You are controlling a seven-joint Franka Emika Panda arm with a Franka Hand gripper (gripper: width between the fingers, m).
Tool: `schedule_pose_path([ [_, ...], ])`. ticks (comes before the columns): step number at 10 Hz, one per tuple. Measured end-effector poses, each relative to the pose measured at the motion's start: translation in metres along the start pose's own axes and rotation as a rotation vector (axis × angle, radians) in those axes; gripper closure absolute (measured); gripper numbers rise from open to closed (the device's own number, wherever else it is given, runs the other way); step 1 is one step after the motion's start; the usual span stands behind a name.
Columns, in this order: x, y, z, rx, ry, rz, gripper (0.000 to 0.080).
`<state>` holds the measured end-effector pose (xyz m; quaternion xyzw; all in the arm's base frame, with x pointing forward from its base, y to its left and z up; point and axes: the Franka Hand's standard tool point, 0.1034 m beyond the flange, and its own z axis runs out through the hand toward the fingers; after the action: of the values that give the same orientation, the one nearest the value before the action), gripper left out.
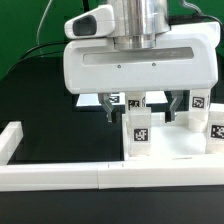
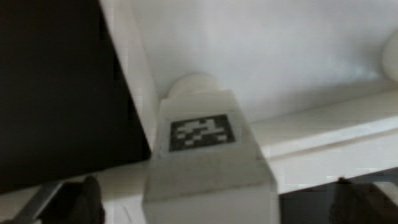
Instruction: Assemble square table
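Observation:
The square table's white slab (image 1: pixel 188 147) lies at the exterior view's right, close behind the low wall. A short white leg (image 1: pixel 140 134) with black-and-white tags stands upright at the slab's near left corner. My gripper (image 1: pixel 128 112) hangs just above it, open, with a dark finger on each side. In the wrist view the same leg (image 2: pixel 205 150) rises between my fingertips (image 2: pixel 71 203), and my gripper (image 2: pixel 217 206) does not touch it. The slab (image 2: pixel 267 50) fills the upper right of the wrist view behind the leg. Two more tagged legs (image 1: pixel 197 104) (image 1: pixel 216 126) stand at the far right.
A long low white wall (image 1: pixel 60 176) runs along the front, and a short arm of it (image 1: pixel 20 140) turns back at the exterior view's left. The tabletop (image 1: pixel 40 100) is black. Dark cables lie at the back left.

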<state>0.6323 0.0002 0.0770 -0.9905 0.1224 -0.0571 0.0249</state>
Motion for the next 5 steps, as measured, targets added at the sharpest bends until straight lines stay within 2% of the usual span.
schedule_pose_path([
  [1,0.0001,0.0008,0.0000,-0.001,0.000,-0.002,0.0263],
  [2,0.0000,0.0005,0.0001,0.001,0.000,0.031,0.0263],
  [3,-0.0001,0.0000,0.0002,0.003,0.000,0.133,0.0446],
  [4,0.0001,0.0011,0.0002,0.002,0.000,0.197,0.0515],
  [5,0.0002,0.0013,0.0002,0.002,0.000,0.255,0.0515],
])
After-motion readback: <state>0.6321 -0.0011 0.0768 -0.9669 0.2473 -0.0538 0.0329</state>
